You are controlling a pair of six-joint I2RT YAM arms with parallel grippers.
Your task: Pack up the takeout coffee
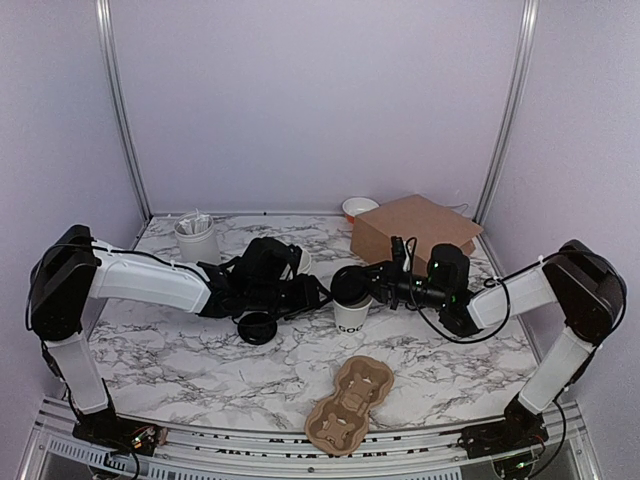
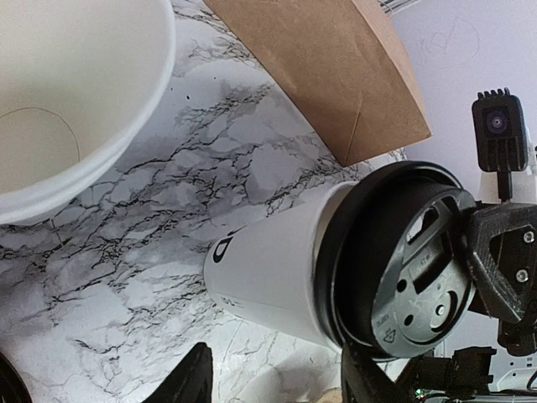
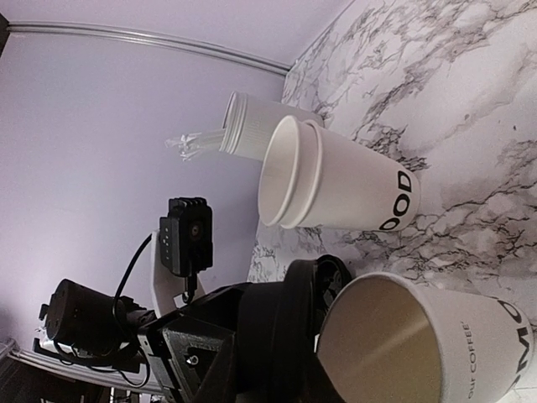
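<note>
At centre, lettered cup (image 1: 350, 316), black lid (image 1: 349, 283) pinched by right gripper (image 1: 372, 285); left gripper (image 1: 312, 293) apart.

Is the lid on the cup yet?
Not yet. The right gripper holds the lid against the rim of the cup, whose mouth shows open.

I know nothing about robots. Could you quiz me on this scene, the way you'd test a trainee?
1. True or false: the right end effector grips a black lid.
2. Which thing lies nearest the arms' bases? A) brown paper bag B) cardboard cup carrier C) canister of sticks
3. Fill in: the white cup at that lid has black ____ on its side.
Key: 1 true; 2 B; 3 lettering.
</note>
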